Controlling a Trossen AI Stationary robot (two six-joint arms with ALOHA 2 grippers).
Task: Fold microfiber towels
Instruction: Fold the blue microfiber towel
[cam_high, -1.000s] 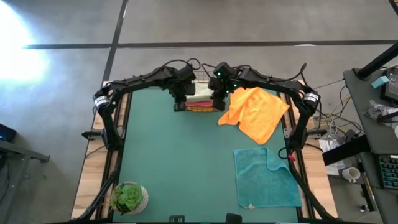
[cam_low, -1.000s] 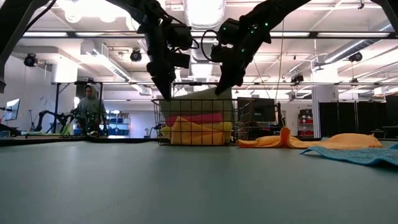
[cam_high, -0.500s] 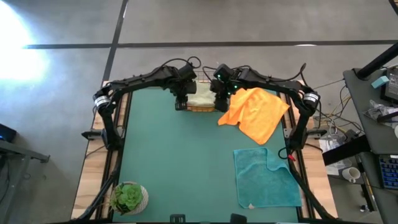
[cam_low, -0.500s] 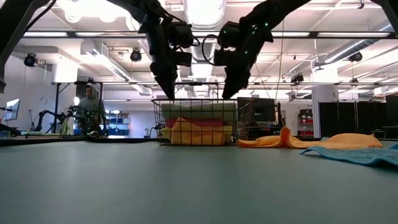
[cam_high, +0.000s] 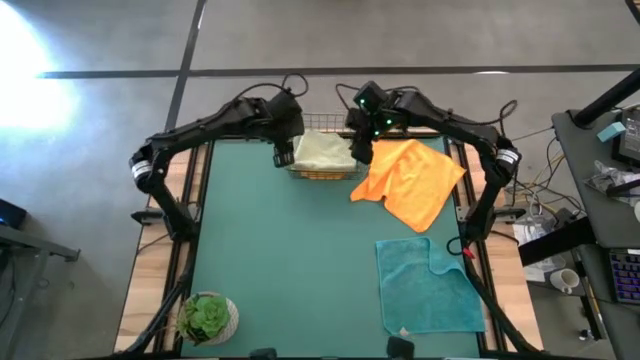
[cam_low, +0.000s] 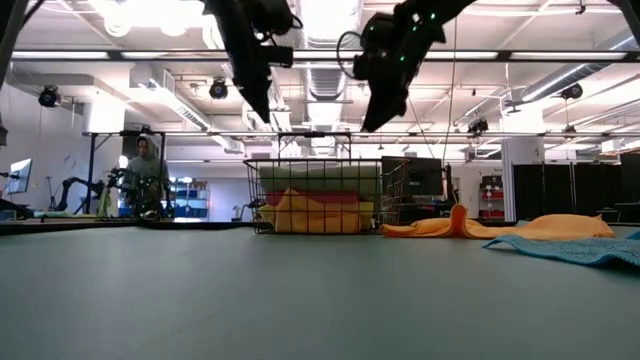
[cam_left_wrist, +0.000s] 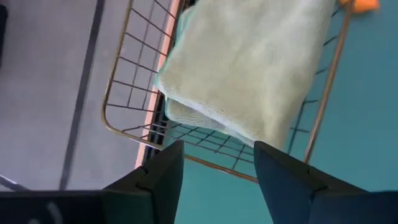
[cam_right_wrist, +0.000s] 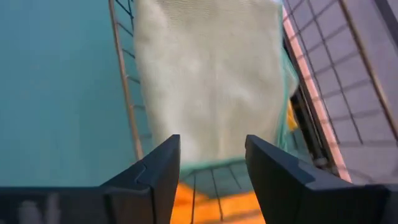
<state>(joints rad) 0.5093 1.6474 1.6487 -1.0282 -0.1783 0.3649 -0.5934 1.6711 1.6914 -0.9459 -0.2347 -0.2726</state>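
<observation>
The wire basket (cam_high: 322, 158) sits at the far edge of the surface (cam_high: 290, 260), toward twelve o'clock in the high view, with a folded pale sage green towel (cam_high: 322, 151) lying on top of the yellow and pink cloths stacked inside it. The left end effector (cam_high: 284, 155) hangs above the basket's nine o'clock rim, its fingers spread apart and holding nothing. The right end effector (cam_high: 359, 150) hangs above the three o'clock rim, fingers likewise spread and empty; in both wrist views the sage towel lies below the parted fingers, apart from them. An orange towel (cam_high: 408, 180) lies crumpled just beside the basket at three o'clock, and a teal towel (cam_high: 428, 285) lies flat toward five o'clock. A potted plant (cam_high: 207, 318) stands near the seven o'clock corner. The middle of the green mat is open.
</observation>
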